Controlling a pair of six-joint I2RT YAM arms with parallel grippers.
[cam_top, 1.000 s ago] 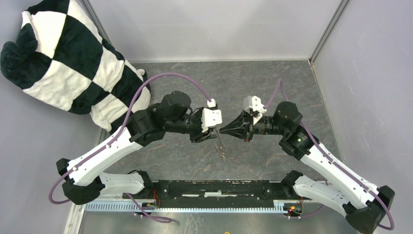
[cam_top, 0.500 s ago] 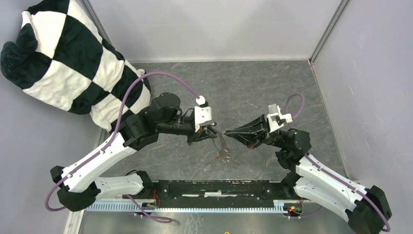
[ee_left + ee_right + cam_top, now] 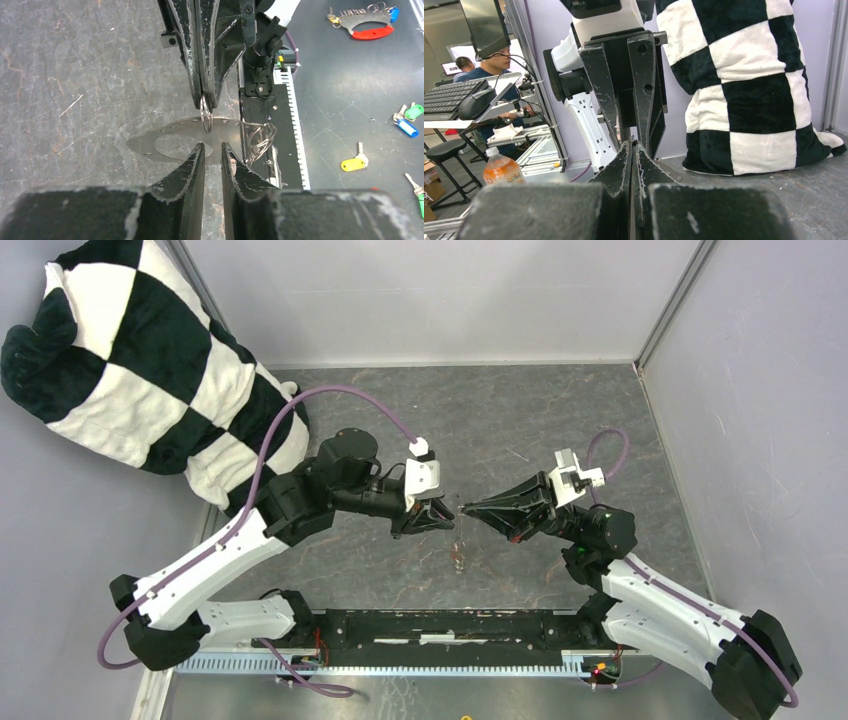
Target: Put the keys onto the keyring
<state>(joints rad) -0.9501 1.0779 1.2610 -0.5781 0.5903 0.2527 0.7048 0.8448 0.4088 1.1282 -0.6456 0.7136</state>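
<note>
Pinching a small wire ring (image 3: 206,114) in tightly closed fingers, the right gripper (image 3: 205,103) apparently steadies the keyring (image 3: 150,145), just under its tips above the counter (image 3: 75,75), so the left gripper (image 3: 212,148), fingers narrowly parted on nothing visible, can work there.

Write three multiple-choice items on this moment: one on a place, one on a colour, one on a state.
1. Seen from above, where is the cushion?
A. far left corner
B. far right corner
C. near edge, centre

2. What colour are the cables?
A. orange
B. purple
C. green

3. How is the right gripper?
A. wide open
B. out of view
C. shut on a small ring

Answers:
1 A: the top view shows the cushion against the walls at the far left.
2 B: each cable arcs purple over its arm.
3 C: in the left wrist view its fingers meet with the ring pinched at their tips.
</note>
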